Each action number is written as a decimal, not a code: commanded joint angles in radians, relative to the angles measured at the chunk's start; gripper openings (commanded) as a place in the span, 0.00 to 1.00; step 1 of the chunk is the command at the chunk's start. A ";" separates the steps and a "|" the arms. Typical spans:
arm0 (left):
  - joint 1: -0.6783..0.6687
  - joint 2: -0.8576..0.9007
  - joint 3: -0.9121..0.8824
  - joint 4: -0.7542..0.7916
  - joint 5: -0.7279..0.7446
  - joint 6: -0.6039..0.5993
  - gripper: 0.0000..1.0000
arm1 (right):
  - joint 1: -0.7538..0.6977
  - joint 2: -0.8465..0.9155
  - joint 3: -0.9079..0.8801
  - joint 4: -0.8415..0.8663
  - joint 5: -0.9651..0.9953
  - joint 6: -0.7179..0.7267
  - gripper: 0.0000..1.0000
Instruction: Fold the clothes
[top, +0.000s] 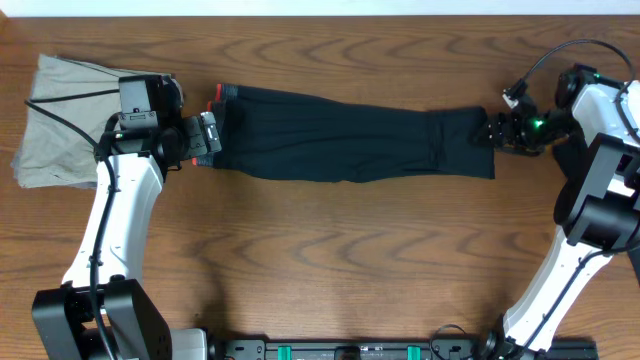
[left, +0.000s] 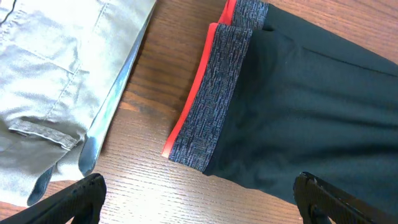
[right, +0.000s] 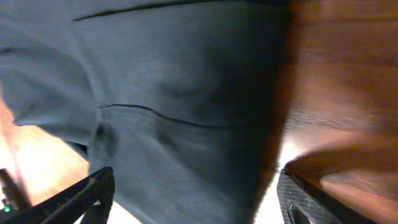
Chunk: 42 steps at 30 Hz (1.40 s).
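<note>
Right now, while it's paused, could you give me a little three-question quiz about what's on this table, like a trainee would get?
1. True or false: the black leggings lie stretched full length across the table.
2. Which part of the leggings is the left gripper at? A. the red-and-grey waistband; B. the leg ends; C. the middle.
3. What colour is the other garment, near the left arm?

Key: 1 true; 2 A; 3 khaki-beige.
</note>
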 joint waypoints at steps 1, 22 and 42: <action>0.000 -0.004 -0.003 -0.003 0.003 -0.013 0.98 | -0.003 0.027 -0.077 0.023 -0.002 -0.016 0.81; 0.000 -0.004 -0.003 -0.003 0.003 -0.013 0.98 | 0.010 0.025 -0.001 0.030 0.159 0.179 0.01; 0.000 -0.004 -0.003 -0.003 0.003 -0.013 0.98 | 0.200 0.024 0.394 -0.303 0.577 0.303 0.01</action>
